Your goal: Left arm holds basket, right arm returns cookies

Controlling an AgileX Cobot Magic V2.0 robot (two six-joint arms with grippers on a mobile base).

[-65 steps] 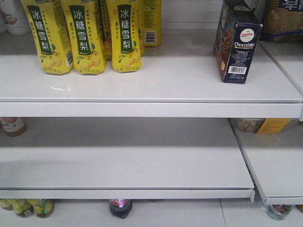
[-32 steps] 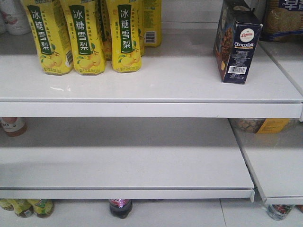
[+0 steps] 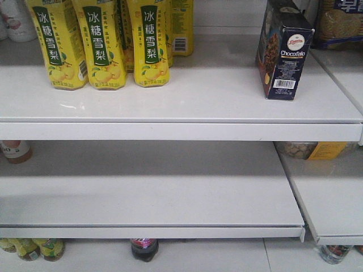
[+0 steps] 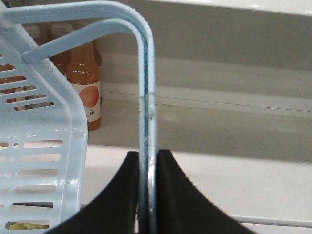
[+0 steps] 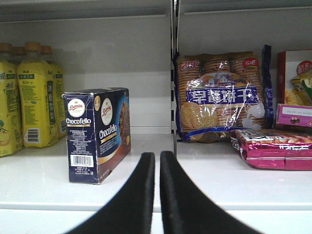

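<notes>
The cookies (image 3: 283, 54), a dark navy "Chocofallo" box, stand upright on the right end of the upper white shelf (image 3: 181, 107). In the right wrist view the cookies (image 5: 96, 139) rest on the shelf to the left of my right gripper (image 5: 157, 157), which is shut with nothing between its fingers and hangs in front of the shelf edge, apart from the box. In the left wrist view my left gripper (image 4: 147, 155) is shut on the two thin hoop handles (image 4: 147, 112) of the light blue basket (image 4: 39, 161), whose slotted wall fills the left side.
Several yellow pear-drink bottles (image 3: 102, 42) stand at the upper shelf's left. A biscuit bag (image 5: 219, 97) and pink packs (image 5: 273, 148) lie right of the shelf divider (image 5: 173, 73). Orange bottles (image 4: 85, 87) stand behind the basket. The middle shelf (image 3: 147, 192) lies below.
</notes>
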